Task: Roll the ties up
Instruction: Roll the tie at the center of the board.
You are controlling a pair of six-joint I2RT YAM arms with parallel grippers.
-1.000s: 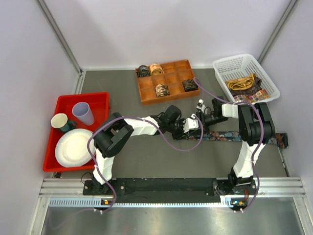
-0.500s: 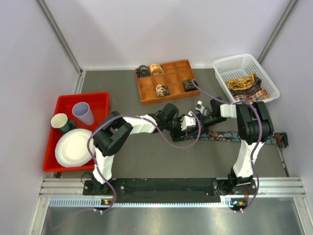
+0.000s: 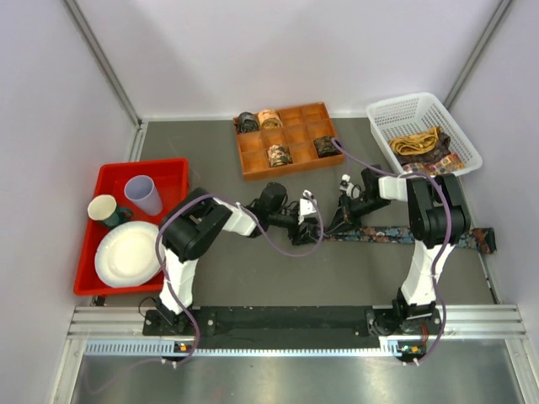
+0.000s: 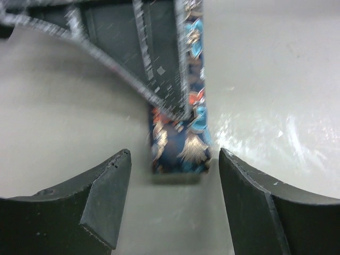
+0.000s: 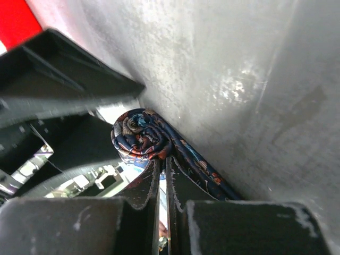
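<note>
Watching the coil [image 5: 139, 137] that heads the tie [image 3: 396, 235], I judge the main risk to be it springing open. The fabric looks smooth and slippery, and the winding is only a few turns. My right claw [image 5: 162, 162] has it by a thin pinch at the lower edge, fingers almost together with just a slit between them. If that pinch slips, or I turn faster than the flat tail feeds in, the roll could cone out sideways or unwind. My left claw [image 4: 174, 159] is spread wide and holds nothing. The tie's rolled end sits on the table [image 4: 276, 79] between its fingers, touching neither, so closing off-centre could shove the roll askew. The tie is a dark floral weave with blue, red and gold, a soft flat ribbon lying straight towards the table's right side. The table is grey and faintly glossy, and the claw fingers look like hard black plastic, curved on the inside
</note>
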